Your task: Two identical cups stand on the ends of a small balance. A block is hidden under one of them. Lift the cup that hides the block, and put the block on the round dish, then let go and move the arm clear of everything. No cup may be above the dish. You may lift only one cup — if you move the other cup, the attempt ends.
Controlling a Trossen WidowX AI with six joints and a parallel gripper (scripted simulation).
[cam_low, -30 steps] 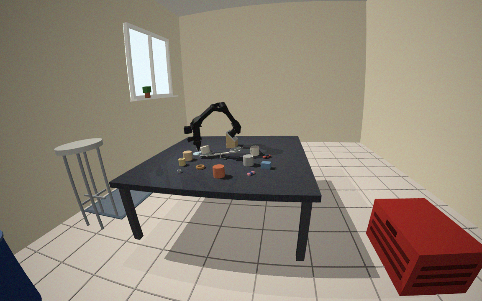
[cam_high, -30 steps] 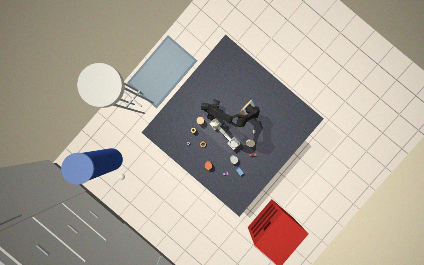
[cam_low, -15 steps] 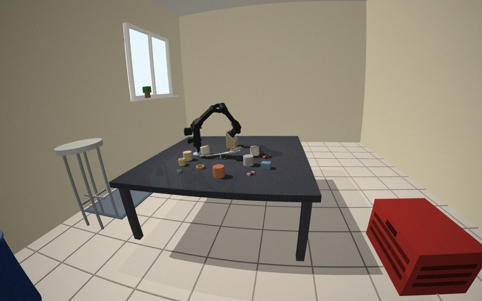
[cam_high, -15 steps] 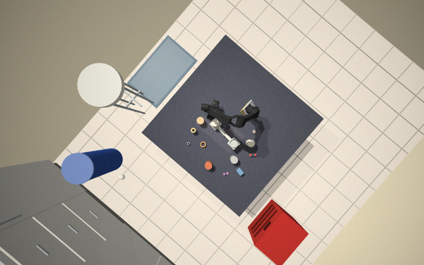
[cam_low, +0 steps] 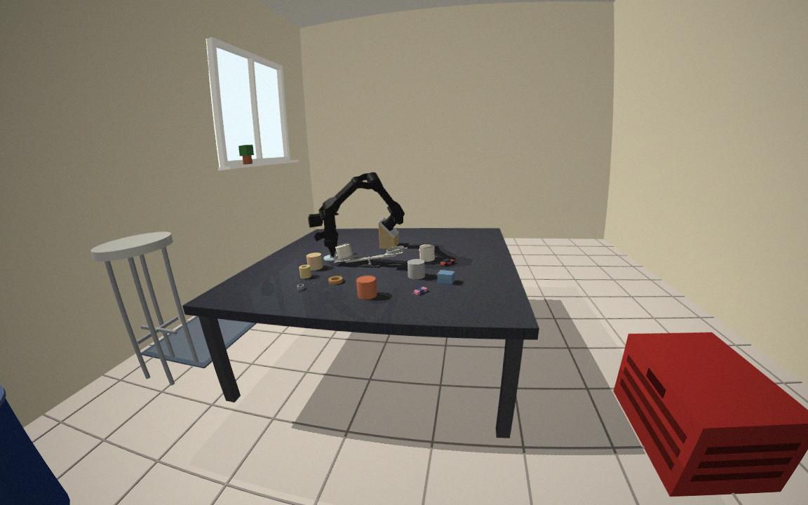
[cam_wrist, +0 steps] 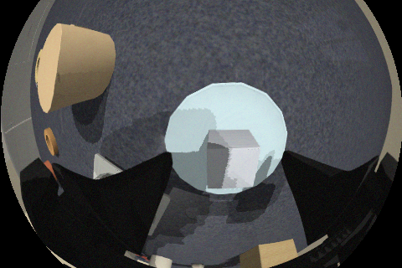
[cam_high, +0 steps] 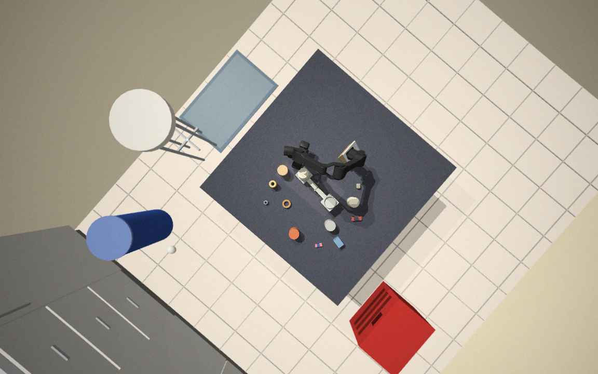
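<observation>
The gripper (cam_wrist: 224,196) stands wide open and empty just above the round dish (cam_wrist: 226,134), where the block (cam_wrist: 231,161) now rests, so it should rise straight up, clear of the block and the nearby cup (cam_low: 344,251).

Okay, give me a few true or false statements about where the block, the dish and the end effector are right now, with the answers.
1. The grey block sits on the pale blue round dish. True.
2. The end effector is clamped on the block. False: it is open, holding nothing.
3. A cup covers the dish. False: only the block is on it.
4. A tan cylinder stands beside the dish, apart from it. True.
</observation>
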